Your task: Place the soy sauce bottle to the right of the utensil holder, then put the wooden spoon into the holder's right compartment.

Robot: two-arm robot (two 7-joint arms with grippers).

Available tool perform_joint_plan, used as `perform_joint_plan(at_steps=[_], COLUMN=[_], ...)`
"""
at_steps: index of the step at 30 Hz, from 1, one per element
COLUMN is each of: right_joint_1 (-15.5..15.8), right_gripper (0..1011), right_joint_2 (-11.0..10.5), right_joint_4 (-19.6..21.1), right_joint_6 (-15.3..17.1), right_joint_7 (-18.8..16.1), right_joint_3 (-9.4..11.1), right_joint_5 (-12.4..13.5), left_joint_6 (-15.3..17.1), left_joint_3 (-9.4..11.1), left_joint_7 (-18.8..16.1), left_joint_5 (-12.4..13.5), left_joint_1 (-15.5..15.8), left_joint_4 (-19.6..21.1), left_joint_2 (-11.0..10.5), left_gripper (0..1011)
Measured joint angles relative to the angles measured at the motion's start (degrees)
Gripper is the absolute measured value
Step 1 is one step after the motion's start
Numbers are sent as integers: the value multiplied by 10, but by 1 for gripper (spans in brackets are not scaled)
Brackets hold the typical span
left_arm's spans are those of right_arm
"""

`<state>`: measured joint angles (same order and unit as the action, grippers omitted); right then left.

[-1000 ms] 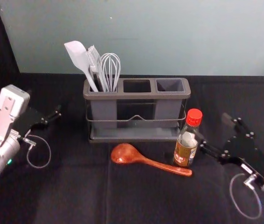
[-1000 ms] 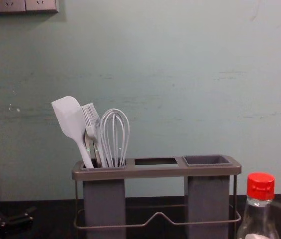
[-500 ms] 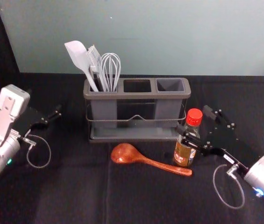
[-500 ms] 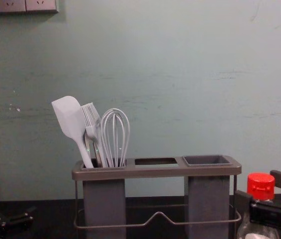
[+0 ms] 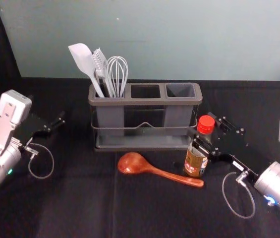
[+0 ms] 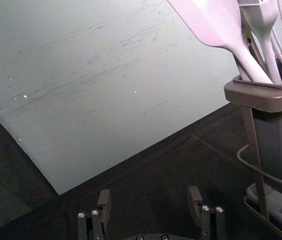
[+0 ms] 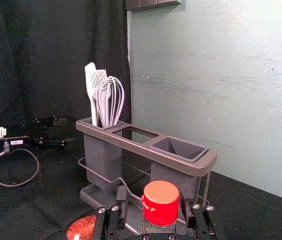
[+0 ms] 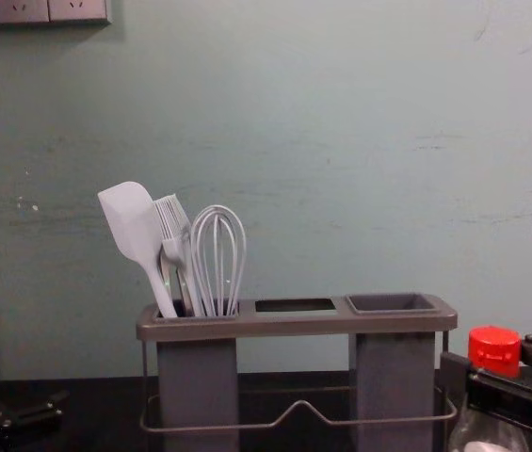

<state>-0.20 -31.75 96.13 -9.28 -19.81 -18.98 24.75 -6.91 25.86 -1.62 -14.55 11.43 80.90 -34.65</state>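
Note:
The soy sauce bottle (image 5: 196, 161) stands upright by the utensil holder's (image 5: 144, 101) front right corner, red cap (image 7: 160, 202) up. My right gripper (image 5: 208, 131) is around its upper part, one finger across the front, the other behind. In the right wrist view, my right gripper (image 7: 154, 200) is partly open, the cap between its fingers and a gap on one side. The wooden spoon (image 5: 135, 164) lies before the holder, handle end near the bottle's base. My left gripper (image 5: 55, 126) is parked at left; in its wrist view, the left gripper (image 6: 149, 202) stands open.
A white spatula (image 5: 84, 59), brush and whisk (image 5: 117, 72) stand in the holder's left compartment. The middle (image 5: 145, 91) and right (image 5: 180, 90) compartments hold nothing visible. A pale wall (image 5: 204, 39) rises behind the black-covered table (image 5: 80, 198).
My right gripper has moved left to the bottle, and its fingers have drawn closer together around it. The bottle, spoon, holder and left arm have stayed put.

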Motion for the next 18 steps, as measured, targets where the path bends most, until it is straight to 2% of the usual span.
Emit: perform_joint_plan(at_steps=[2, 4, 5, 9, 18], right_joint_1=[0, 1, 1, 5, 28], right_gripper=[601, 565, 504, 403, 392], right_joint_2=[2, 5, 5, 8, 0], right_joint_4=[-1, -2, -2, -1, 32], right_joint_6=[1, 3, 3, 5, 7], right_joint_7=[-1, -2, -3, -5, -13], right_joint_3=[2, 4, 5, 11, 44], right_joint_5=[-1, -3, -4, -6, -7], left_joint_6=[0, 0, 0, 0, 0], left_joint_3=[0, 0, 0, 0, 0], left_joint_7=[0, 0, 0, 0, 0], left_joint_5=[0, 0, 0, 0, 0], left_joint_1=[0, 0, 0, 0, 0], left_joint_4=[0, 0, 0, 0, 0], left_joint_2=[0, 0, 0, 0, 0], left_gripper=[1005, 1005, 1005, 1005, 1005])
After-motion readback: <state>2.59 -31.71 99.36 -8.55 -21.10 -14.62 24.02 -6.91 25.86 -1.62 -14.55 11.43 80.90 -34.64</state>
